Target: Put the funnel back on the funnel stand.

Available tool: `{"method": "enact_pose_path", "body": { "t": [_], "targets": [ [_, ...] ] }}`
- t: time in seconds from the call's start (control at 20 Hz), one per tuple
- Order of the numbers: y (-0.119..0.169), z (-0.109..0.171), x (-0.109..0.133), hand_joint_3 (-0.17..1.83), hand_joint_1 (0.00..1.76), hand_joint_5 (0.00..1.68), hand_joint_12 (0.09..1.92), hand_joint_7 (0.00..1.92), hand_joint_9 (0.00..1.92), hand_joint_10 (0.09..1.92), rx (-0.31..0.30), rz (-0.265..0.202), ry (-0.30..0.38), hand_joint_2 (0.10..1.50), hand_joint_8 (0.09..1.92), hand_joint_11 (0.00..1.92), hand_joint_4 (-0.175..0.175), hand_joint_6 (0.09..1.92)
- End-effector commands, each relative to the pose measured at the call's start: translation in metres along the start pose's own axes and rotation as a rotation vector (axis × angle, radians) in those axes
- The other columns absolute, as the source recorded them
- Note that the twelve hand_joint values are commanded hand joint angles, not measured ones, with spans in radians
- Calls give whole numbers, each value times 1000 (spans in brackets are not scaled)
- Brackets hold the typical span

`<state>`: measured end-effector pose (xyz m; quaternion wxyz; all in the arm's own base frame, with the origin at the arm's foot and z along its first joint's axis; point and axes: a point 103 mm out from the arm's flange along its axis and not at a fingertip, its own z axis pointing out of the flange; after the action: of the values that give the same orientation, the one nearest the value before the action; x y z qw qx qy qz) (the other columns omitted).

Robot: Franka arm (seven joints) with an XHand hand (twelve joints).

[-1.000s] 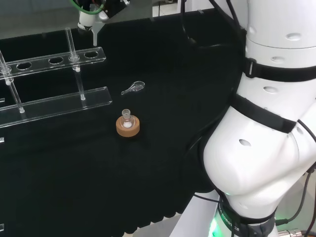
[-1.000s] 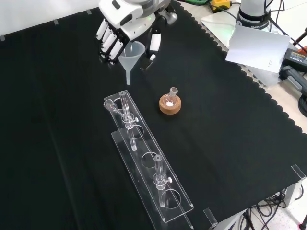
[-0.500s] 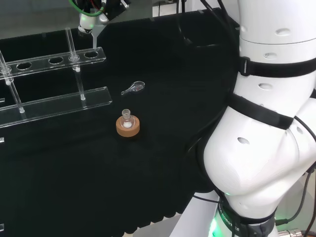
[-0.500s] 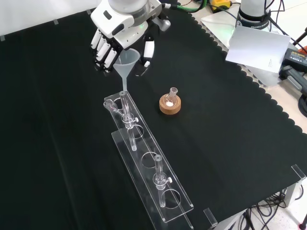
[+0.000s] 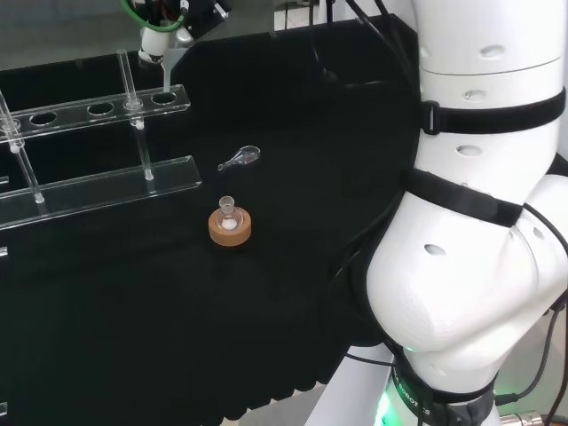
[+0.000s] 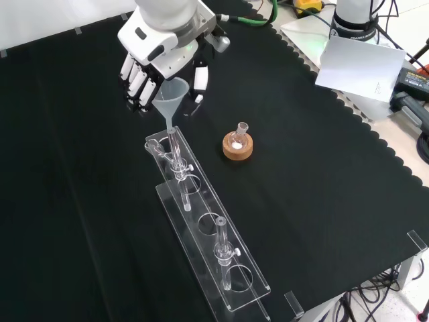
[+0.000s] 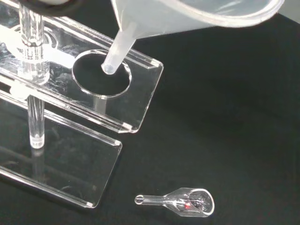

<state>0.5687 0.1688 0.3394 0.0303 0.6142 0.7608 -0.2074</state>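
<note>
Over the last second the black and white hand (image 6: 153,57), fingers curled round the translucent plastic funnel (image 6: 170,95), has carried it leftward in the front view, so its spout now hangs over the clear acrylic funnel stand's (image 6: 208,231) end hole (image 7: 101,73), ready for lowering.

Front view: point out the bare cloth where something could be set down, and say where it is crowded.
Bare cloth lies left of the clear stand, and to the right of the cork ring out to the scalloped edge. It is crowded at the stand's far end, where the hand holds the funnel above the end hole, with the cork ring close by.
</note>
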Motion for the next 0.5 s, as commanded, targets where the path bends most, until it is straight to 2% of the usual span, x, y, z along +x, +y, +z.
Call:
{"method": "enact_pose_path", "body": {
  "t": [0.05, 0.5],
  "targets": [
    [11, 10, 6, 511, 841, 733, 1156, 554, 918, 395, 11, -17, 4, 810, 652, 722, 11, 581],
    [23, 22, 12, 511, 835, 722, 1158, 552, 916, 395, 34, -31, 6, 808, 651, 721, 7, 579]
  ]
}}
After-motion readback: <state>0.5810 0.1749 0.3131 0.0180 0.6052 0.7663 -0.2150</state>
